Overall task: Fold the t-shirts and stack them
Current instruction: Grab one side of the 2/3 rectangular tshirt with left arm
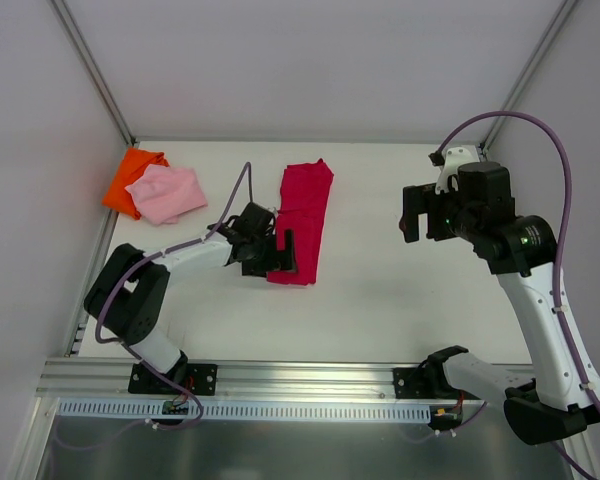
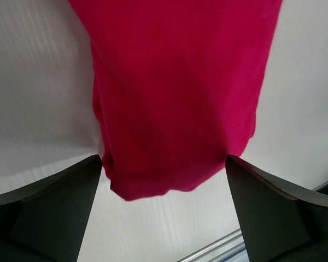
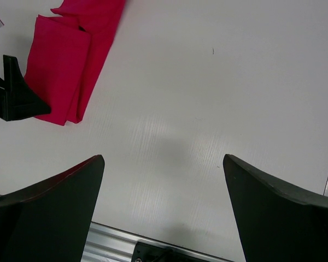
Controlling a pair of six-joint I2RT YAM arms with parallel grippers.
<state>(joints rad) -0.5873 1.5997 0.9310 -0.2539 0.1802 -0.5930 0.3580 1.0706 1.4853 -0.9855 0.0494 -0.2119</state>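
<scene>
The crimson t-shirt (image 1: 303, 220) lies folded into a long narrow strip in the middle of the table. My left gripper (image 1: 278, 257) is open at the strip's near end. In the left wrist view the shirt's end (image 2: 175, 98) lies between the spread fingers (image 2: 49, 213), which do not grip it. The light pink t-shirt (image 1: 168, 193) lies as a folded bundle on top of the orange t-shirt (image 1: 130, 178) at the far left corner. My right gripper (image 1: 412, 218) is open and empty, held above the bare table to the right. It sees the crimson shirt (image 3: 71, 60) at its upper left.
White walls with metal posts close the table (image 1: 380, 290) at the back and sides. An aluminium rail (image 1: 310, 378) runs along the near edge with both arm bases on it. The left gripper's finger (image 3: 16, 101) shows in the right wrist view.
</scene>
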